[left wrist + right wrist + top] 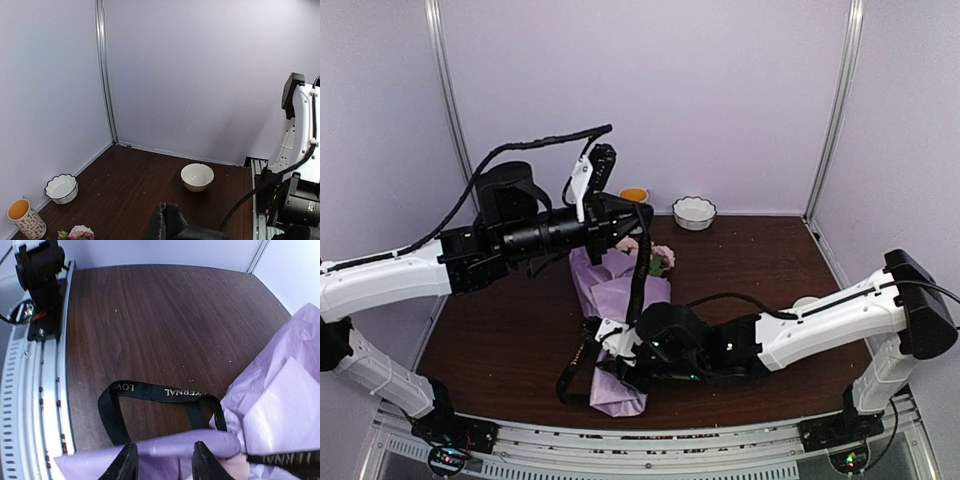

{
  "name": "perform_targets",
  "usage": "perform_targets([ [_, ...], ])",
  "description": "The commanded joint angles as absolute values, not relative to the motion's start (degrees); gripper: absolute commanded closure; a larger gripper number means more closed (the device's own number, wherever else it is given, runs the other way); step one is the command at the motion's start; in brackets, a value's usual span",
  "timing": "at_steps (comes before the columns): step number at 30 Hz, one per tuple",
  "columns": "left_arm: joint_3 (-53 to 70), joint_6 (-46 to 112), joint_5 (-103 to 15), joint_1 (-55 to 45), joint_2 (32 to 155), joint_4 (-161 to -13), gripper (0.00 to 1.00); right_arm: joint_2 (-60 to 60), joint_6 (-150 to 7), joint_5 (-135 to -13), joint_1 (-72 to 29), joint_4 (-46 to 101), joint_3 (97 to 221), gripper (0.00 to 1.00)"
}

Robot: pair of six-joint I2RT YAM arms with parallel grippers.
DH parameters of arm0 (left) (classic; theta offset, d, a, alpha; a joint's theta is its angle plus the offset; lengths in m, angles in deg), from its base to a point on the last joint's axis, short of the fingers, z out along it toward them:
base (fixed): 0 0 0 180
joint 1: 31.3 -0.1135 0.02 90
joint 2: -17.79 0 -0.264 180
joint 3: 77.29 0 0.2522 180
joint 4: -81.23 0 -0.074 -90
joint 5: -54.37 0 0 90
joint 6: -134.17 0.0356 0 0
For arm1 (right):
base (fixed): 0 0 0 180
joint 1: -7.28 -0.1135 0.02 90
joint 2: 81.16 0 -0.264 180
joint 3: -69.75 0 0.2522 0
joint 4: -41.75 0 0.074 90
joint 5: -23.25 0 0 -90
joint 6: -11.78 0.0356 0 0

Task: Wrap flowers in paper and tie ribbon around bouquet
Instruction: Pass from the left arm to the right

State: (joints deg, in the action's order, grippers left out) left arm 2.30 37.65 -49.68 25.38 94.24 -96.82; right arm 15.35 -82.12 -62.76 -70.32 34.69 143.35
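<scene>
Left wrist: left fingers [165, 225] pressed together; only top external shows ribbon [638, 262] taut from them down to bouquet [610, 295], lying mid-bench [770, 260]. Right wrist: right fingers [127, 462] apart, straddling a paper [220, 440] fold beside the ribbon loop.

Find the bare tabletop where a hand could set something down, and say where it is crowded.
Free: the front-left table between the bouquet and the left edge; the rear right, between the scalloped bowl and the right edge. Crowded: the centre, where the left gripper, right gripper, ribbon and bouquet meet.
</scene>
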Motion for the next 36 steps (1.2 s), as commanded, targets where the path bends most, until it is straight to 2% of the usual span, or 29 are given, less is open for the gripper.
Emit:
perform_targets([
  [1, 3.87, 38.46, -50.9, 25.65, 92.28, -98.12, 1.0, 22.43, -92.54, -60.68, -70.45, 22.3, 152.21, 0.61],
  [7, 3.69, 37.82, -54.39, 25.65, 90.91, -96.74, 1.0, 29.69, -95.89, -62.24, -70.38, 12.51, 157.43, 0.63],
  [14, 6.31, 39.72, -53.72, 25.65, 88.23, -93.44, 1.0, 34.21, -93.39, -66.82, -70.37, 12.29, 154.87, 0.66],
  [21, 4.77, 40.48, -52.17, 25.62, 88.54, -93.17, 1.0, 33.09, -92.69, -67.32, -70.41, 12.49, 155.31, 0.66],
  [26, 0.89, 40.59, -48.48, 25.27, 88.51, -92.84, 1.0, 24.37, -90.77, -72.82, -70.83, 14.55, 156.09, 0.66],
  [32, -1.1, 40.64, -47.9, 25.05, 87.23, -92.74, 1.0, 7.46, -86.14, -81.43, -70.81, 29.0, 148.26, 0.65],
  [36, -1.15, 40.74, -48.11, 25.03, 87.57, -92.44, 1.0, -0.43, -83.01, -85.7, -69.46, 33.3, 143.84, 0.63],
])
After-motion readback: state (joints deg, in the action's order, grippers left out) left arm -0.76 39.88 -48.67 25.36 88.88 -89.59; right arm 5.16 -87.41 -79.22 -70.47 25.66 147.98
